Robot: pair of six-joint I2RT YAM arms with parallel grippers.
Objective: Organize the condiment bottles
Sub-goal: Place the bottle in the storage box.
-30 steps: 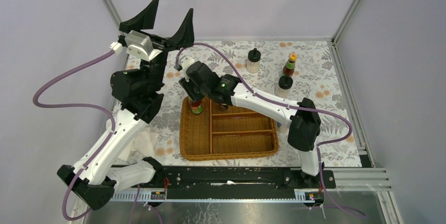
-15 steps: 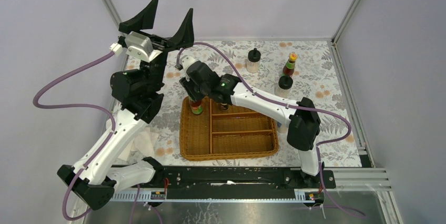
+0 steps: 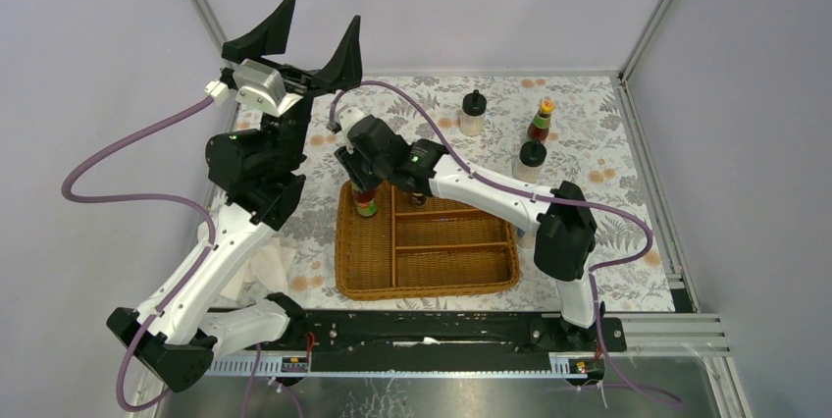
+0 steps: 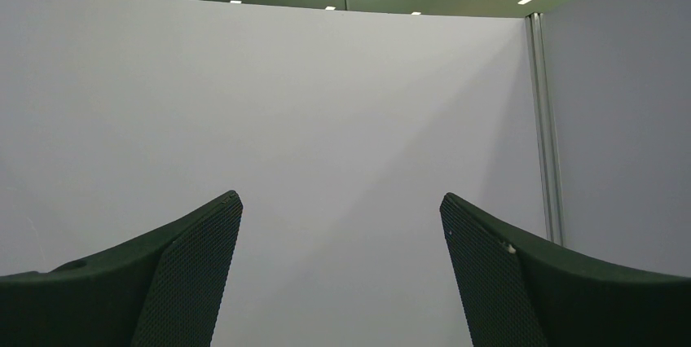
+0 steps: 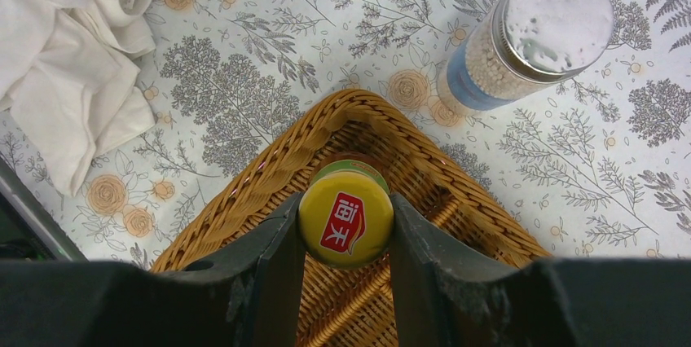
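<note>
Two arms show in the overhead view, and we place everything by the wicker basket (image 3: 432,289). The right gripper (image 3: 365,189) reaches over the basket's far-left corner, clamped on a yellow-capped bottle (image 3: 366,205) that stands upright in that corner compartment. The left gripper (image 3: 314,45) is raised high beyond the basket's left side, its jaws spread wide and holding nothing. Beyond the basket's far-right side stand two cream jars (image 3: 473,114) (image 3: 531,161) and a second yellow-capped bottle (image 3: 541,122). A white cloth (image 3: 270,266) lies just left of the basket.

From the left wrist we see only the left gripper (image 4: 339,198) gaping against a plain wall.

From the right wrist, the right gripper (image 5: 346,200) pinches the yellow cap (image 5: 345,219) from both sides, inside the basket's corner rim (image 5: 269,168). A silver-lidded shaker (image 5: 538,33) stands outside the basket, near that corner. The cloth (image 5: 73,62) lies off to the basket's other side.
</note>
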